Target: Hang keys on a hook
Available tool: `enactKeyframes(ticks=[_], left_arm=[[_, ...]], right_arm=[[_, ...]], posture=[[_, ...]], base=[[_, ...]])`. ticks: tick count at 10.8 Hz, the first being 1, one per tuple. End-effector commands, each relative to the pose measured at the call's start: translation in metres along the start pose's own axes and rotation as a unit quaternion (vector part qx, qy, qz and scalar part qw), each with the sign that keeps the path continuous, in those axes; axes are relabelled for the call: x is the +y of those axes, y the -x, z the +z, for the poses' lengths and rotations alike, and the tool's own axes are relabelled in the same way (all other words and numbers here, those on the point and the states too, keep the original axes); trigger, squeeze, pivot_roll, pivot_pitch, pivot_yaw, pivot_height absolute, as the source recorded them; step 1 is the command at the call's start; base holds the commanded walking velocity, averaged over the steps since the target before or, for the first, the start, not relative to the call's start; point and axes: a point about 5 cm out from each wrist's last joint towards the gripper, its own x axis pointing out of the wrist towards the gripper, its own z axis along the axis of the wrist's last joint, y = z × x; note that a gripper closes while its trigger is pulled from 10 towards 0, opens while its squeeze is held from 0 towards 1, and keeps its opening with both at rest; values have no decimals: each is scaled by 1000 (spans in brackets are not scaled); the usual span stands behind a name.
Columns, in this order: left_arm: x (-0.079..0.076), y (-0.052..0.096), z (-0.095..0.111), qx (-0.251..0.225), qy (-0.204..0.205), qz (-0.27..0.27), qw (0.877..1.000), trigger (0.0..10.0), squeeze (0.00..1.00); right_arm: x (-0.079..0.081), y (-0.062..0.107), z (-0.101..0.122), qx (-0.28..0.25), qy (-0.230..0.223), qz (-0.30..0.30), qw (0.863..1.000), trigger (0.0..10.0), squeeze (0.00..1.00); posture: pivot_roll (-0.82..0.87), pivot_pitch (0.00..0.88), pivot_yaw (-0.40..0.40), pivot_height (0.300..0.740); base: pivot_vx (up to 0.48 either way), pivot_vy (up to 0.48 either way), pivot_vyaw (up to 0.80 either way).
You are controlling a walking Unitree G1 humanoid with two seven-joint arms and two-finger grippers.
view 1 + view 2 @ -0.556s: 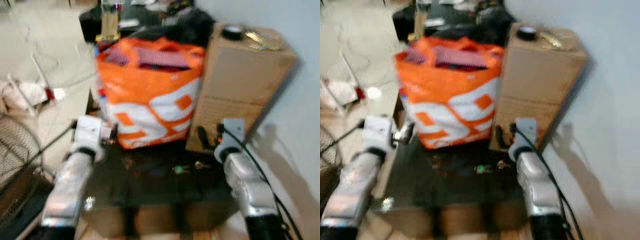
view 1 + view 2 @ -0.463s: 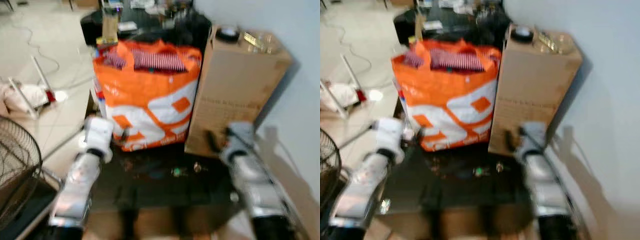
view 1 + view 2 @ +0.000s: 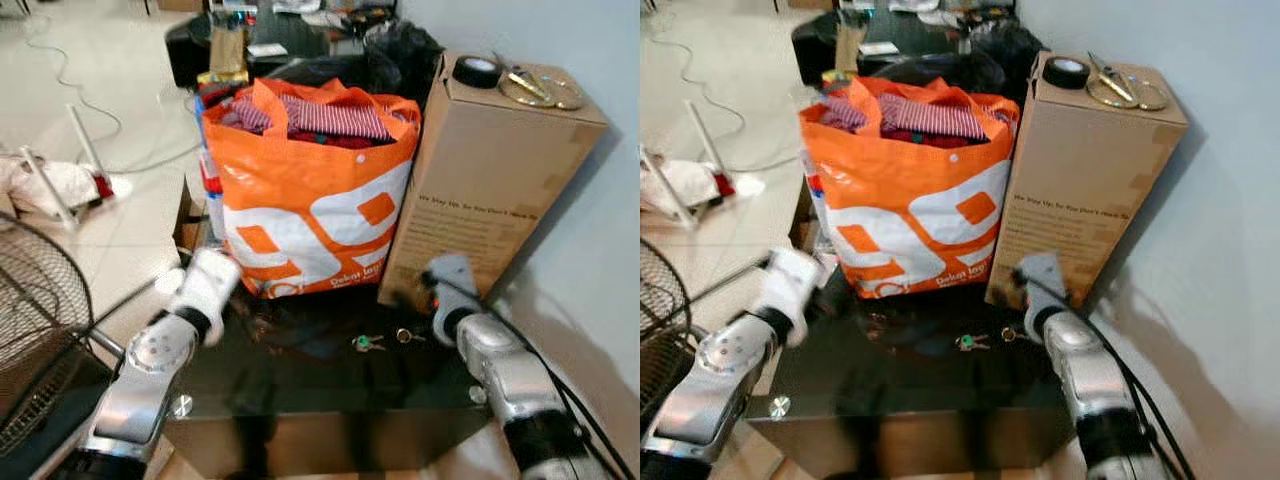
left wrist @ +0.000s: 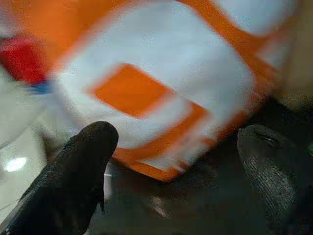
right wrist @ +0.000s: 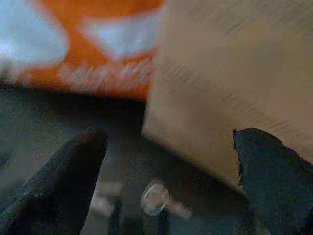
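Orange-and-white shopping bag (image 3: 305,195) stuffed with striped cloth at 12 o'clock on the black glass table (image 3: 300,385); tall cardboard box (image 3: 490,170) at 1 o'clock, touching the bag, carrying a black tape roll (image 3: 477,71) and scissors (image 3: 520,80). Wire fan guard (image 3: 35,330) at 9 o'clock, cable on the floor beyond. Keys (image 3: 368,343), small, green-capped, flat on the glass just in front of the bag; a small metal ring (image 3: 404,335) beside. Left gripper (image 4: 178,161) fingers apart near the bag's lower corner at 10 o'clock; right gripper (image 5: 168,181) fingers apart by the box base, over the ring. Bare glass toward the near table edge at 6 o'clock.
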Motion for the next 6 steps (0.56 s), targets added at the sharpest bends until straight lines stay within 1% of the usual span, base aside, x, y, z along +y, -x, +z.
enactKeyframes(ticks=[1,2,3,4,5,6], left_arm=[[-9,-2,-4,19,-5,-54,998,10000,561],[-13,-1,-9,40,-1,-99,994,10000,561],[-15,1,-13,55,0,-124,991,10000,561],[-18,3,-19,83,4,-166,983,10000,557],[-22,4,-22,99,12,-203,974,10000,557],[-25,4,-23,106,16,-219,970,10000,561]], right_arm=[[-1,-4,-5,23,23,12,999,10000,1000],[0,-9,-8,37,13,17,999,10000,1000],[0,-13,-11,48,6,20,999,10000,1000],[2,-20,-19,74,2,20,997,10000,1000],[4,-26,-28,98,-3,15,995,10000,0],[5,-29,-31,109,-8,15,994,10000,0]], posture=[[16,0,-41,740],[11,0,-41,740],[7,0,-41,740],[5,0,-48,740],[8,0,-71,740],[10,0,-80,740]], base=[[0,0,0],[0,0,0],[0,0,0],[0,0,0],[0,0,0],[0,0,0]])
